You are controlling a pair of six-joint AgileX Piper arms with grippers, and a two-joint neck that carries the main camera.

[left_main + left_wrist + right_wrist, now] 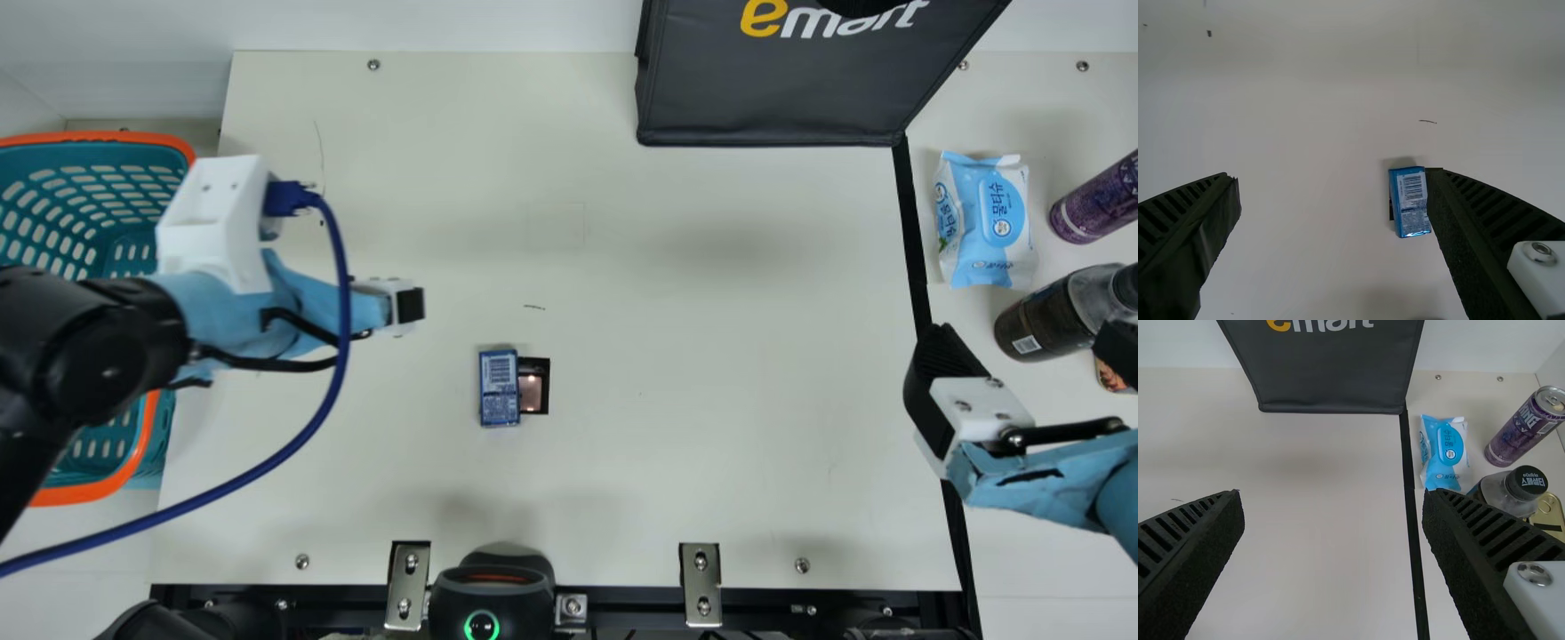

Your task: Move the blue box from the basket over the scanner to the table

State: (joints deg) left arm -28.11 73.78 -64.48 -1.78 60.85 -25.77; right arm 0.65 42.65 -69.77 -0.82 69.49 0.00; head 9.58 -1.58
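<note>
the cream worktop (711, 356) carries the task item; the basket (107, 138) stands at its left edge. a dark bag (773, 98) at the far side bears large print in yellow and white. the left end effector (1333, 177) is set wide with nothing between its fingers, and is the nearer of the two. the right end effector (1331, 495) is likewise wide and unloaded, well apart at the right side. a black device (491, 591) with a green light ring, probably the scanner, is at the near edge. a light blue packet (987, 222) beyond the black strip carries printed text. the blue box (499, 388) lies on the worktop, over part of a dark square (536, 386). from the left end effector it lies to the right and toward the near edge; its long axis runs near to far, across that arm's line of reach. its upper face shows a barcode and small print. transfer appears incomplete; if so, move the left arm rightward, to the box.
</note>
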